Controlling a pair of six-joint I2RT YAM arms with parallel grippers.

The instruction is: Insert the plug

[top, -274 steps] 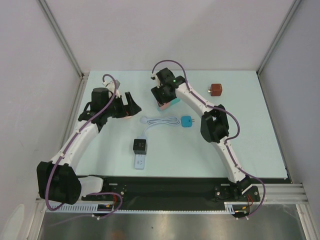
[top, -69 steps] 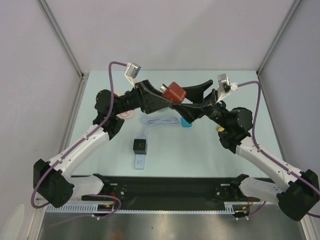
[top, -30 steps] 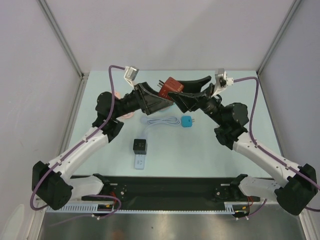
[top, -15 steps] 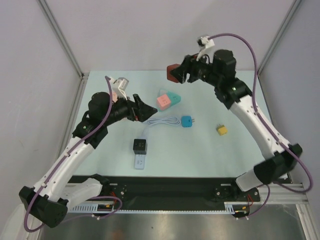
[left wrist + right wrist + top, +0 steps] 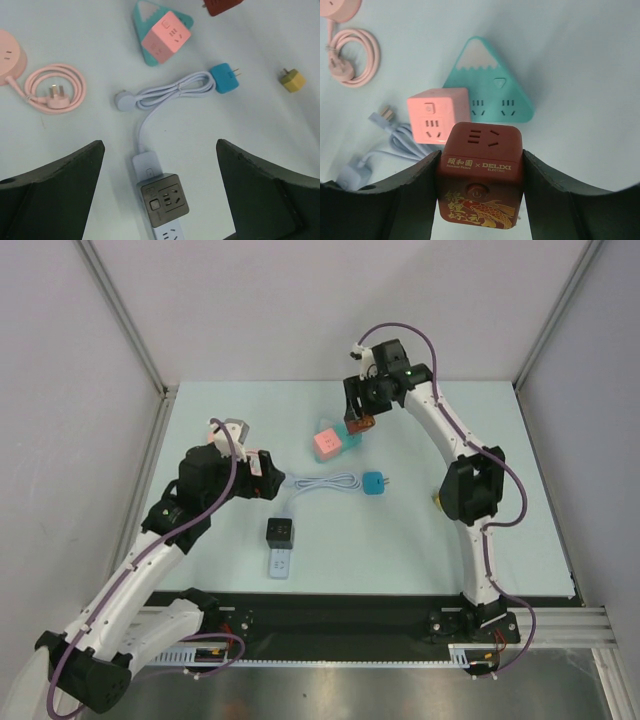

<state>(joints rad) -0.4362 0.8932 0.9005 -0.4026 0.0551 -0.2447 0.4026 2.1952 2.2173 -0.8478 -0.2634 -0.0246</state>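
My right gripper [image 5: 481, 156] is shut on a dark red cube plug adapter [image 5: 481, 175] with a gold fish print, gripping its two sides. In the top view the gripper [image 5: 360, 418] holds the adapter just above a teal mountain-shaped socket [image 5: 495, 92], next to the pink cube socket [image 5: 439, 115]. The adapter's pins are hidden. My left gripper [image 5: 159, 145] is open and empty, hovering over a black cube socket [image 5: 163, 200] on a white power strip [image 5: 281, 565]. A separate blue plug [image 5: 224, 78] lies beside the coiled white cable [image 5: 170, 90].
A round pink socket [image 5: 7, 57] with its coiled pink cable [image 5: 52, 90] lies at the left. A small yellow plug [image 5: 291, 80] sits on the right of the table. Grey walls with metal posts close in the back and sides.
The right arm has swung down and left, bringing the red adapter just over the teal socket. The left arm has pulled back toward the power strip with its jaws open.
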